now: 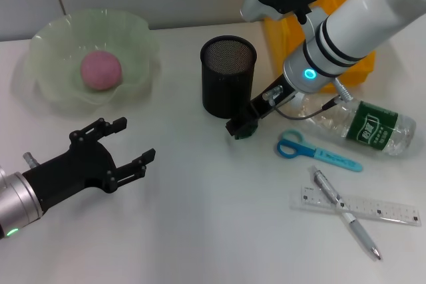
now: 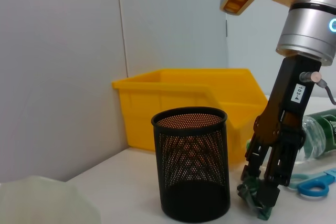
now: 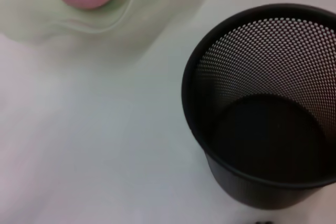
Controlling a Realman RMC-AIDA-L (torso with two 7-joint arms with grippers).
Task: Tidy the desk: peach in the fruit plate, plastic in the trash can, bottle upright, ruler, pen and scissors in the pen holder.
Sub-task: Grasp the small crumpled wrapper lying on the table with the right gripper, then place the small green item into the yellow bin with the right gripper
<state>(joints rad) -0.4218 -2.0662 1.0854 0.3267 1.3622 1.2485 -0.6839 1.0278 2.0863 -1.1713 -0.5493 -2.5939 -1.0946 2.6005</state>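
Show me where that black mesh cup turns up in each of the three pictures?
Head view: the pen holder stands upright at top centre, beside the right claw.
Left wrist view: it stands low in the middle, before the trash can.
Right wrist view: it fills the right side, seen from above, nothing in it.
Shared landmark: the fruit plate shows in all three.

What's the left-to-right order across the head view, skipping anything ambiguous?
Fruit plate with the peach in it → pen holder → scissors → bottle. The left hand, open, sits low under the plate; the right hand is open at a small green scrap beside the pen holder.
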